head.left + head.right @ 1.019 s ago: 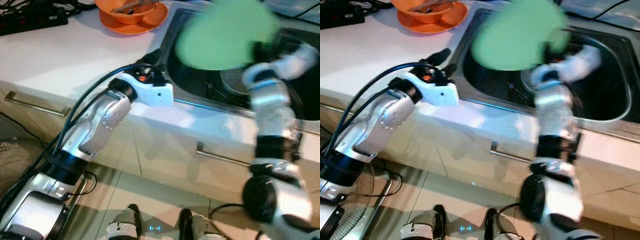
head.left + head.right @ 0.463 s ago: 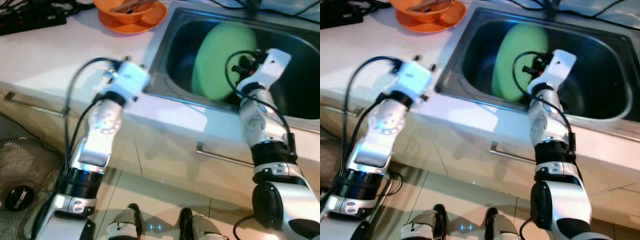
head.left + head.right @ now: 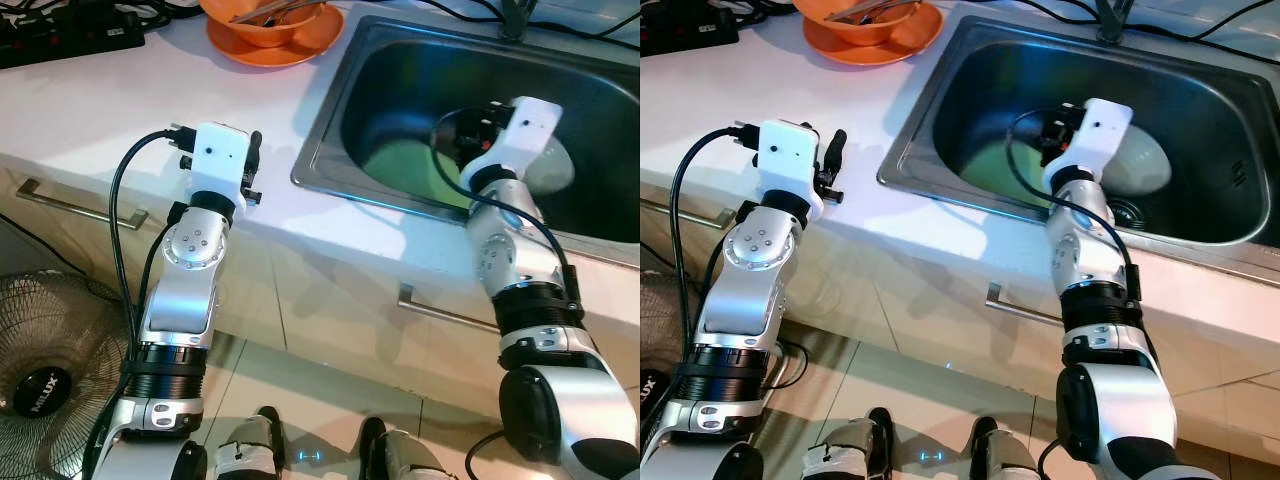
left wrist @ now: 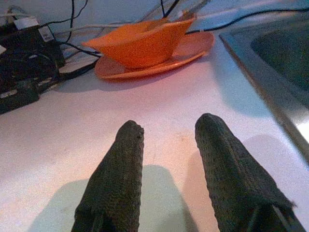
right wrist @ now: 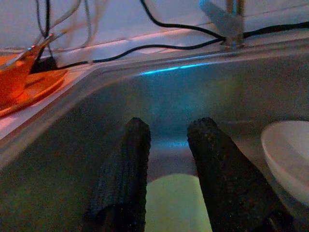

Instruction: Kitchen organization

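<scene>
— Looking from the near side, what comes first?

— Two silver arms bent up over the smooth white counter [image 3: 120, 110]. The left gripper [image 4: 166, 133] hovers just above it, its two woven black fingers [image 4: 120, 179] spread apart, nothing between them.

— And the right one?

— The right gripper [image 5: 168, 133] reaches out over the steel sink [image 3: 330, 150], fingers also apart and holding nothing. Under it lies the flat green plate [image 3: 990, 165] on the sink floor (matte, round), beside a glossy white bowl [image 3: 1140, 165].

— Farther back?

— An orange bowl [image 3: 262, 18] with utensils sits on an orange plate [image 3: 300, 40], near a black power strip [image 3: 70, 25]; the faucet [image 5: 224, 17] stands behind the sink.
</scene>
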